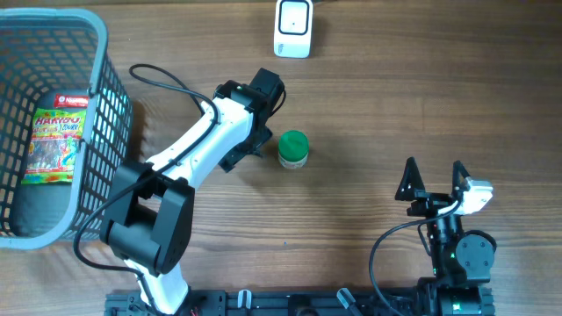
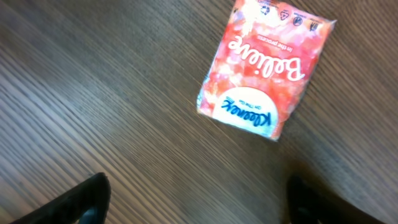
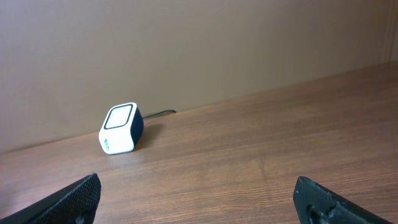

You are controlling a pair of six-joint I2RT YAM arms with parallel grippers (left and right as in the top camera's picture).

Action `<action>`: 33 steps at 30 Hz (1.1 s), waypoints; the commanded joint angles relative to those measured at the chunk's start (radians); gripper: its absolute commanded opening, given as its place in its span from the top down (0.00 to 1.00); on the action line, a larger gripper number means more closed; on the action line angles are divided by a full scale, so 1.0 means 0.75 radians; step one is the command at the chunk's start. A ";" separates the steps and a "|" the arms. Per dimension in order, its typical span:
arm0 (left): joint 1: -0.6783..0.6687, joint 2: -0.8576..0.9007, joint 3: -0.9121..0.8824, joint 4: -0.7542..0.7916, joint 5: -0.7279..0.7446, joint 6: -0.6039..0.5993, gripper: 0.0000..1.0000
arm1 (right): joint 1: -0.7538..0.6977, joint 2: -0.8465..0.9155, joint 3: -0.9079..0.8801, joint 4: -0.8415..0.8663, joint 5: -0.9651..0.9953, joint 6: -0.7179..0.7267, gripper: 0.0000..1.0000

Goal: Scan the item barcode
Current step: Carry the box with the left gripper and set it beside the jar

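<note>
- The left claw (image 2: 199, 200) hangs over the counter (image 1: 395, 88) with its two fingers spread wide. It holds nothing.
- A pink and red tissue pack (image 2: 264, 68) lies flat on the counter, just ahead of that claw and not touching it. From above, the left arm hides the pack.
- I see words on the top of the pack but no barcode. It may be on the side that faces down; I cannot tell.
- The white scanner (image 1: 293, 26) stands at the far edge of the counter, with its window tipped toward the arms. I think that is so a thing can be held up in front of it.
- The pack is well apart from the scanner, so I think the scan is not done at this spot.
- The right claw (image 3: 202, 200) is wide open and empty too. It waits above the counter on its own side, maybe to keep out of the way.
- A jar (image 1: 293, 149) with a green lid stands near the left arm.
- A candy bag (image 1: 54, 140) lies in the basket (image 1: 97, 53) on the left.
</note>
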 commanded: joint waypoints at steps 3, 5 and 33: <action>-0.001 -0.034 -0.006 0.004 -0.063 -0.006 0.00 | 0.006 -0.010 -0.002 0.006 -0.016 -0.023 0.00; -0.001 -0.090 -0.006 -0.007 -0.064 -0.004 0.00 | 0.006 -0.010 -0.002 0.006 -0.016 -0.022 0.00; 0.308 -1.161 -0.006 -0.034 -0.652 0.042 0.00 | 0.006 -0.010 -0.002 0.006 -0.016 -0.022 0.00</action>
